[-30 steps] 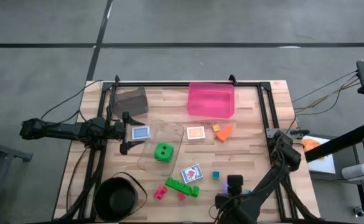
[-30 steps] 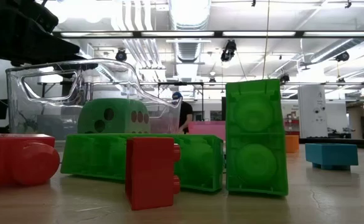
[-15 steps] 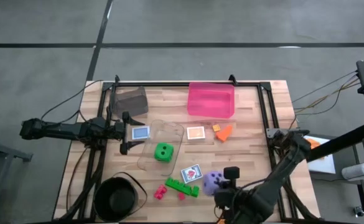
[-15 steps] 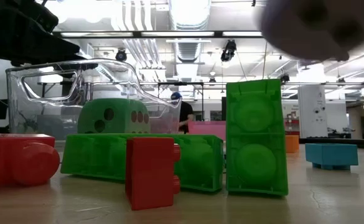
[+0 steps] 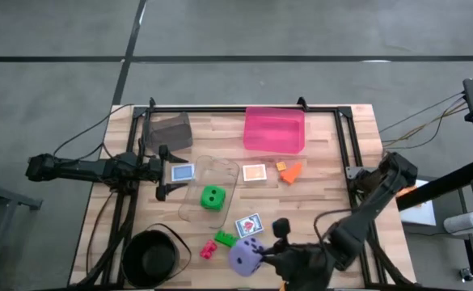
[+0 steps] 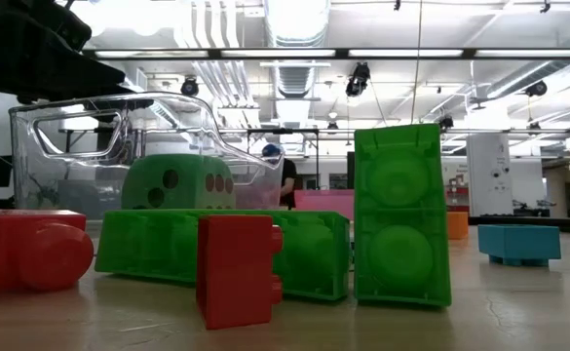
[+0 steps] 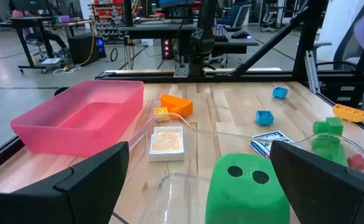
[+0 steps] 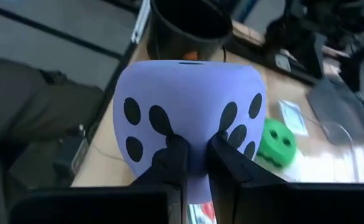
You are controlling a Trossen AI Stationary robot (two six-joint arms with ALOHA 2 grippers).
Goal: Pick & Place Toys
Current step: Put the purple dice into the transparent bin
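The right tool (image 5: 259,257), its fingers pinched nearly together on a fold of the purple die (image 5: 244,256), holds it above the surface's near edge, just right of the black bowl (image 5: 149,255). The left tool (image 5: 168,173) waits spread wide at the clear bin (image 5: 212,191), which holds the green die (image 5: 213,196). The pink bin (image 5: 274,129), beyond the clear bin, has nothing in it.

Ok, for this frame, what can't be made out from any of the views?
- What lies under the purple die: high view, the die held by the right gripper covers part of the green brick.
- Right gripper fingers: right wrist view, their tips are sunk in the die.
- Picture cards' fine details: too small in every view.
- Black bowl's contents: too dark in the high view.
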